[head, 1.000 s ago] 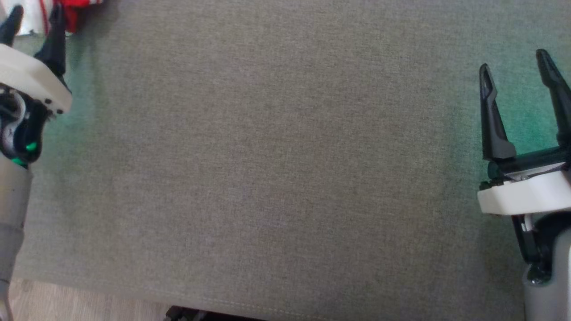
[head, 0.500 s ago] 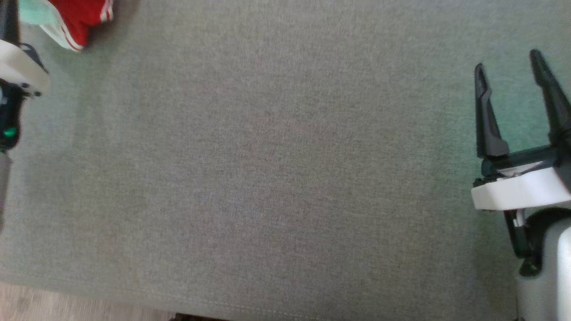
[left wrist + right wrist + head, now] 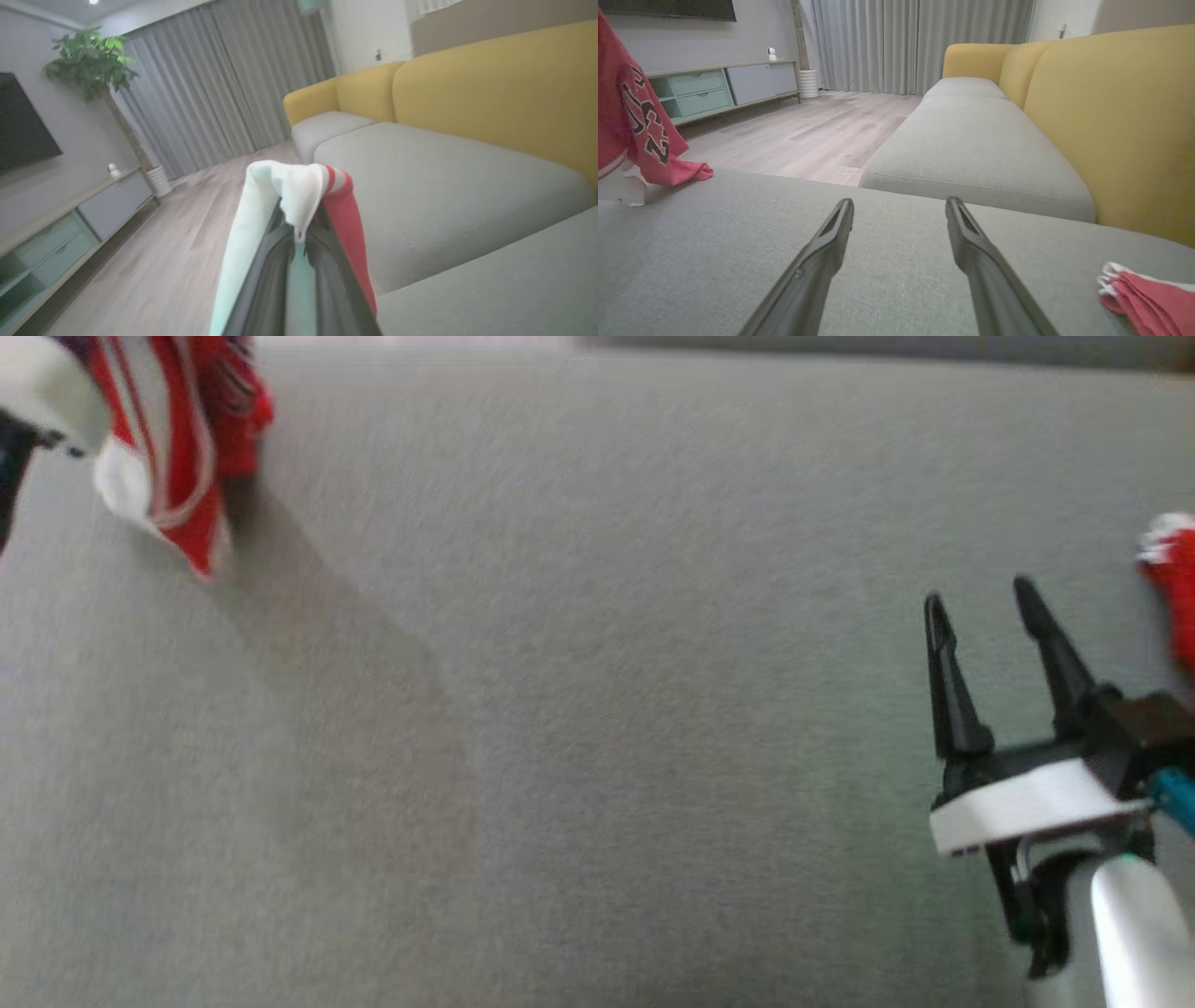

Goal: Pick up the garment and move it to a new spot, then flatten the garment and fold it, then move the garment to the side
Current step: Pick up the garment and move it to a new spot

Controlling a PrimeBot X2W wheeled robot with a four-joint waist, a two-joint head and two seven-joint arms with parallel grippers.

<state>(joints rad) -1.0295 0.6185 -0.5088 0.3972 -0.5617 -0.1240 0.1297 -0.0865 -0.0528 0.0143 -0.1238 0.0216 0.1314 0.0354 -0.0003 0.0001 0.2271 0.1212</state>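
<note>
The left pincer (image 3: 299, 235) is pressed together on a fold of the red and white garment (image 3: 299, 186), which hangs from it over the far left of the grey seat (image 3: 597, 728), its lower end touching the fabric. The right pincer (image 3: 980, 607) hovers spread and empty at the right side, near a second red cloth (image 3: 1172, 583). The step seems to be the carrying to a new spot. To do it well, the left arm should lift the hem free, go to the open middle, and lower slowly.
</note>
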